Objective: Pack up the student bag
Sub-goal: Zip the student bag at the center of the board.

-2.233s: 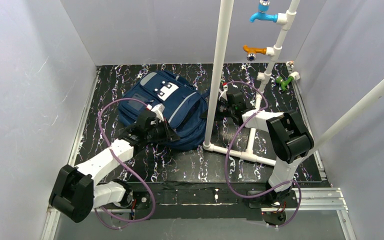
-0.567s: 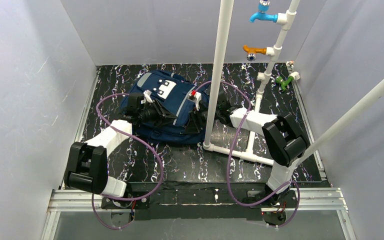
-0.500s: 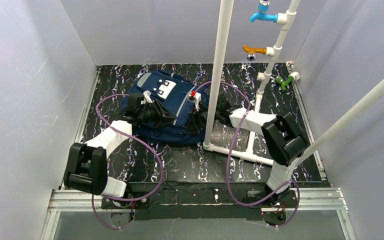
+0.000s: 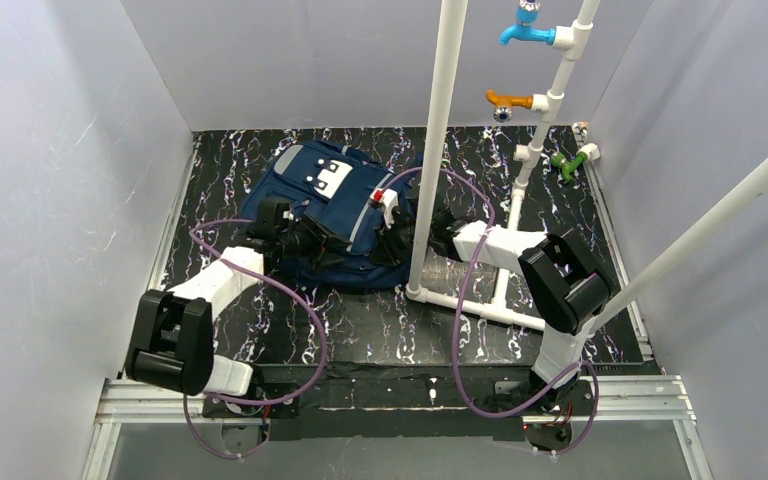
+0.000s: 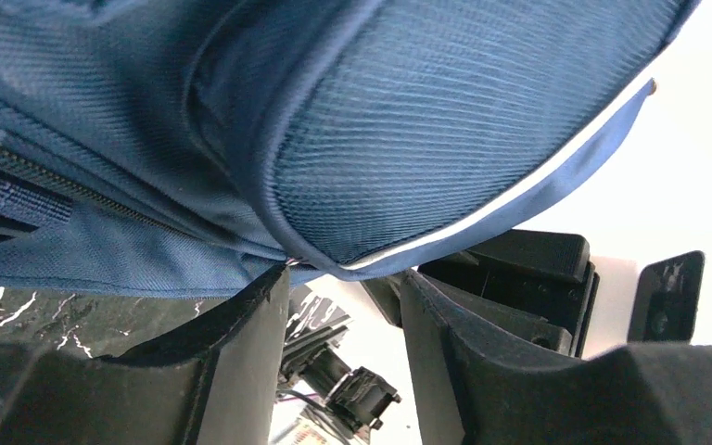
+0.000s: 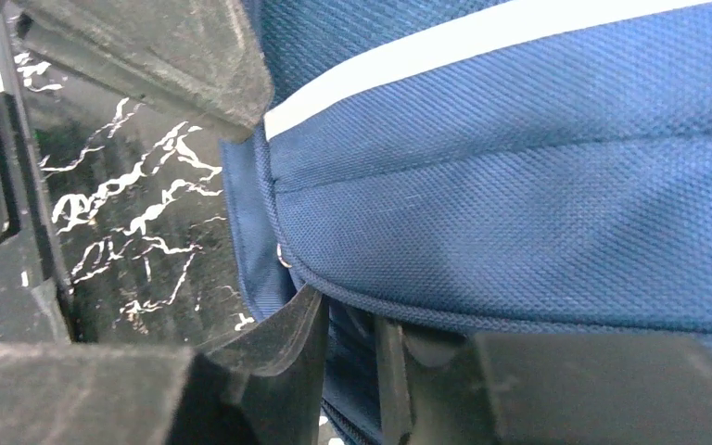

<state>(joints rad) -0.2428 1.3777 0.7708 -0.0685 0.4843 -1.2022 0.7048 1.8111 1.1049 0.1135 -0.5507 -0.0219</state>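
Right fingers (image 6: 260,360), narrower than before, on student bag (image 6: 538,185) fabric; left fingers (image 5: 239,373) apart at its edge.

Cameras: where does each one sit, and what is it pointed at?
Top: fixed high behind the robot, looking down on the table; both arms show, ends at the backpack.
Left wrist: on the left arm, facing along its jaws at the backpack's edge.
Right wrist: on the right arm, facing along its jaws at the backpack's striped side.
Shared: all see the backpack.

Student bag (image 4: 355,200) — left of pipe (image 4: 436,150)
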